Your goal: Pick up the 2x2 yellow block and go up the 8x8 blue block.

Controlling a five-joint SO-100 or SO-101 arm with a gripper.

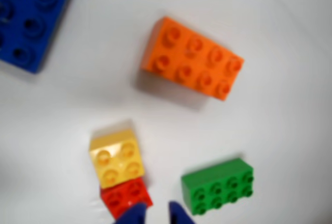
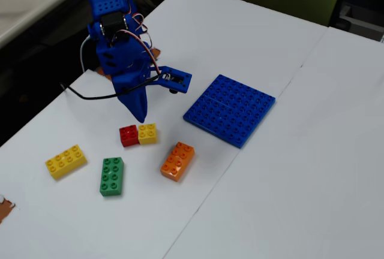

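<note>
Fixed view, near to far. Toward the table's (image 2: 288,199) near left edge lie the long yellow brick (image 2: 66,161), the green brick (image 2: 111,176) and the orange brick (image 2: 177,160). Behind them the 2x2 yellow block (image 2: 147,133) sits flush against the red brick (image 2: 128,135). My gripper (image 2: 141,117) hangs just above this pair, holding nothing; in the wrist view my fingertips (image 1: 136,215) show a narrow gap. Farther in, the 8x8 blue block (image 2: 230,108) lies flat near the table's middle seam.
</note>
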